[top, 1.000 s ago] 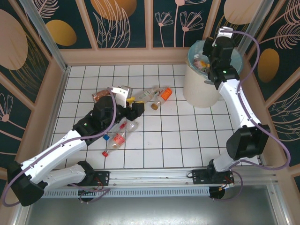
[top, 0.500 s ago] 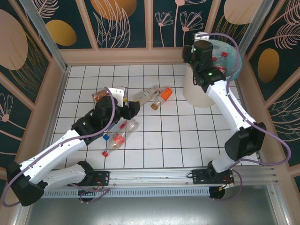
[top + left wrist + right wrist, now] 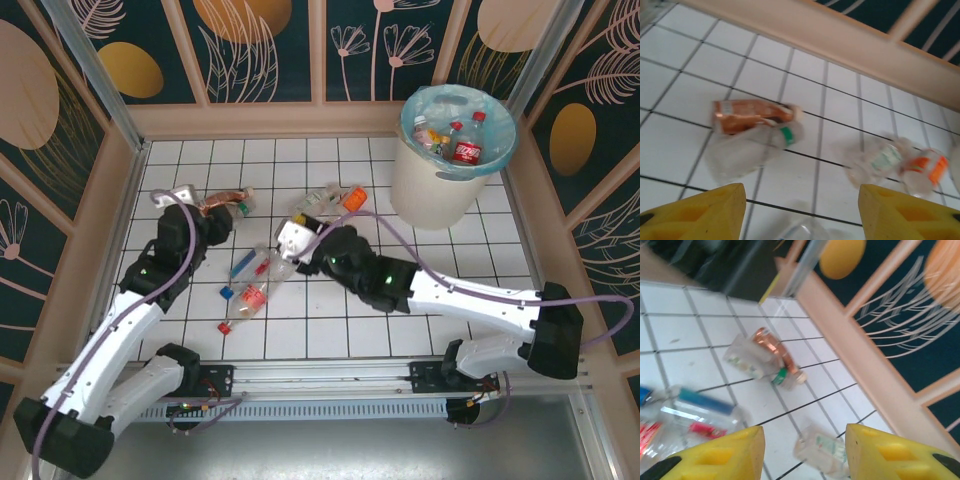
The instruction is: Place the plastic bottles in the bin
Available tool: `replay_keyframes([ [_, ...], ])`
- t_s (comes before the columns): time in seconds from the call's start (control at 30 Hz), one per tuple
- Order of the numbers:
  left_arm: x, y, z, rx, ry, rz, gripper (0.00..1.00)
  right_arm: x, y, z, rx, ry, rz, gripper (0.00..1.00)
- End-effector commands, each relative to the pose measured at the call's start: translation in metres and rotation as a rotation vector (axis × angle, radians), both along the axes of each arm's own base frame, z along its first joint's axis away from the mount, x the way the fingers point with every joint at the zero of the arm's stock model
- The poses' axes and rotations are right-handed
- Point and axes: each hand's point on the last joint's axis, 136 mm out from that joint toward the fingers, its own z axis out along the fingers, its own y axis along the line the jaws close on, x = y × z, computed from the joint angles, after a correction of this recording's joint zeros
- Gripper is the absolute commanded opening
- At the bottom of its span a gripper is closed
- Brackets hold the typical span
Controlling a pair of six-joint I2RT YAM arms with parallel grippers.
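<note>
Several plastic bottles lie on the white tiled floor. A copper-labelled bottle (image 3: 218, 203) (image 3: 747, 115) lies against a clear green-capped one (image 3: 750, 147). Further right are a green-labelled bottle (image 3: 315, 203) (image 3: 822, 450) and an orange-labelled bottle (image 3: 350, 197) (image 3: 925, 170). A blue-labelled bottle (image 3: 245, 265) (image 3: 702, 402) and a red-labelled bottle (image 3: 255, 292) lie mid-floor. The bin (image 3: 430, 190), at the back right, holds more bottles, among them a red-labelled one (image 3: 467, 150). My left gripper (image 3: 188, 207) (image 3: 802, 200) hangs open and empty, left of the copper bottle. My right gripper (image 3: 293, 240) (image 3: 805, 450) is open and empty, near the green-labelled bottle.
Beige wooden walls (image 3: 270, 118) close the floor in at the back and sides. The right arm (image 3: 440, 295) stretches low across the middle of the floor from its base. Bare tiles (image 3: 350, 320) lie in front of the bottles.
The right arm swung from over the bin down to the middle of the floor, and a red-labelled bottle now lies in the bin. The left gripper drew back to the left.
</note>
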Motion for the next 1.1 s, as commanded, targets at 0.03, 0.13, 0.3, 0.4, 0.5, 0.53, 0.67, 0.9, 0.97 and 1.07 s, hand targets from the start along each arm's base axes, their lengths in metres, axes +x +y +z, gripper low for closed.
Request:
replay_keyframes([
  [0.03,0.005,0.022,-0.027,-0.088,0.056,0.001,0.62,-0.041,0.018,0.024,0.124,-0.057,0.164,0.47],
  [0.13,0.007,0.03,-0.061,-0.213,0.123,0.001,0.62,-0.078,0.042,-0.009,0.082,0.037,0.365,0.48],
  [0.3,0.0,0.033,-0.092,-0.286,0.159,0.034,0.63,-0.109,0.082,-0.074,-0.129,0.12,0.487,0.51],
  [0.4,-0.006,0.035,-0.099,-0.295,0.162,0.052,0.64,-0.132,0.105,-0.106,-0.228,0.143,0.58,0.52],
  [0.5,-0.012,0.037,-0.104,-0.282,0.172,0.059,0.64,-0.141,0.123,-0.135,-0.309,0.14,0.613,0.55],
  [0.53,-0.014,0.037,-0.105,-0.275,0.172,0.058,0.64,-0.144,0.128,-0.145,-0.338,0.141,0.625,0.56],
  [0.67,-0.019,0.041,-0.105,-0.243,0.165,0.062,0.65,-0.148,0.144,-0.172,-0.425,0.12,0.638,0.59],
  [0.9,-0.02,0.04,-0.102,-0.247,0.144,0.058,0.65,-0.137,0.162,-0.215,-0.575,0.062,0.574,0.61],
  [0.97,-0.02,0.039,-0.102,-0.25,0.144,0.053,0.65,-0.133,0.165,-0.222,-0.6,0.04,0.564,0.61],
  [1.07,-0.02,0.038,-0.101,-0.252,0.139,0.045,0.65,-0.126,0.165,-0.232,-0.631,0.003,0.544,0.62],
])
